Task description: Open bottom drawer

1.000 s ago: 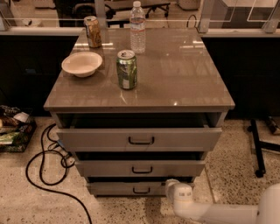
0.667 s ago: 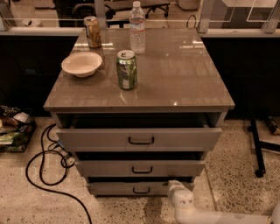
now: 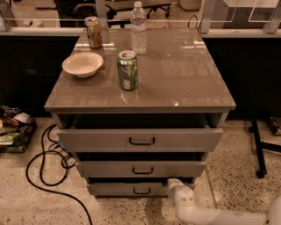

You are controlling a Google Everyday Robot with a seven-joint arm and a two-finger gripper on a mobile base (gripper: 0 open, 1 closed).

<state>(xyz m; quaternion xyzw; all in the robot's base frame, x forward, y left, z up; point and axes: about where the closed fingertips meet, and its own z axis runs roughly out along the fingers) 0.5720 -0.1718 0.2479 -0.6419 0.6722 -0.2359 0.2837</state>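
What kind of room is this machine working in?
Probably an office or lab: a grey drawer cabinet, office chair legs behind it, a cable on the speckled floor. The robot's hand is low by the right end of the bottom drawer.

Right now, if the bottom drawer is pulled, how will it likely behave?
The bottom drawer looks like rigid metal, so it should slide rather than flex. A dark gap above it suggests it already stands ajar and may run freely. The gripper sits by its right end, off the central handle; pulling there might skew it.
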